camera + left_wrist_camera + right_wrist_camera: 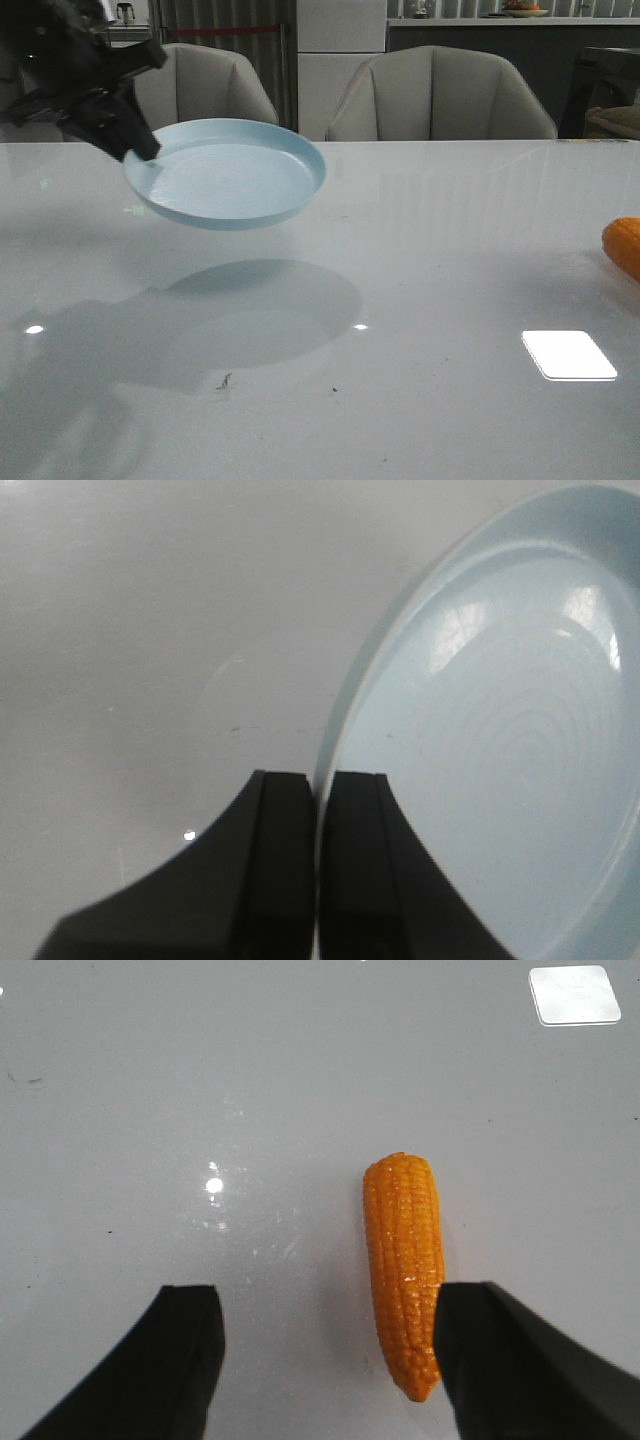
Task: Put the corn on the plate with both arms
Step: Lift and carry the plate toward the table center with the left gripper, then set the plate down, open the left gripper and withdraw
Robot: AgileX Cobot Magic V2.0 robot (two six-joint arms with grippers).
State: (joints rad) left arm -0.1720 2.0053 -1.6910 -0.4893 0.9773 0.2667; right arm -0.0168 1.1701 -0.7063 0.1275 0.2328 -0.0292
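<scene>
With the plate [232,172] pinched at its rim by the left claw [320,825] and lifted off the counter [420,260], roughly halfway: corn [404,1265] lying ungrasped between the spread right claw [325,1345].

You see the round, shallow, pale blue plate [232,172] held clear of the glossy white table [420,260], slightly tilted, with its dark shadow on the tabletop beneath it. The black left gripper [128,135] grips the plate's left rim, reaching in from the upper left corner. At the right edge of your view, one end of the orange-yellow corn cob [624,245] lies on the table, well apart from the plate. A flat white square piece sits on the tabletop near the corn. Two grey upholstered chairs [440,95] stand behind the table.
</scene>
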